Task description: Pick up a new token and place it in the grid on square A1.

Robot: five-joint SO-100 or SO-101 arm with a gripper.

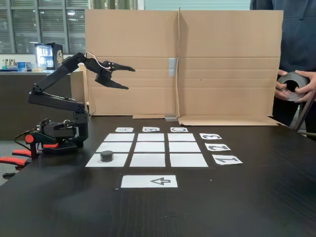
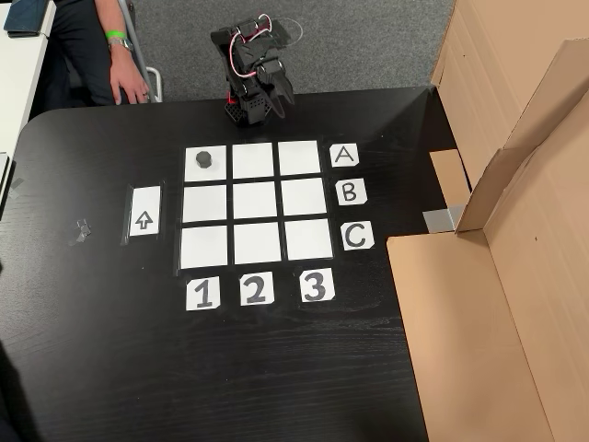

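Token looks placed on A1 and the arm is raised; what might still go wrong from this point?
1. The token sits near the upper edge of square A1 in the other view, so a slight nudge might push it off the paper.
2. The gripper hangs open above the table's arm side; coming down toward rest, it may brush the grid and shift the loose sheets.
3. A person's hand rests near the arm's base and may get in its way.
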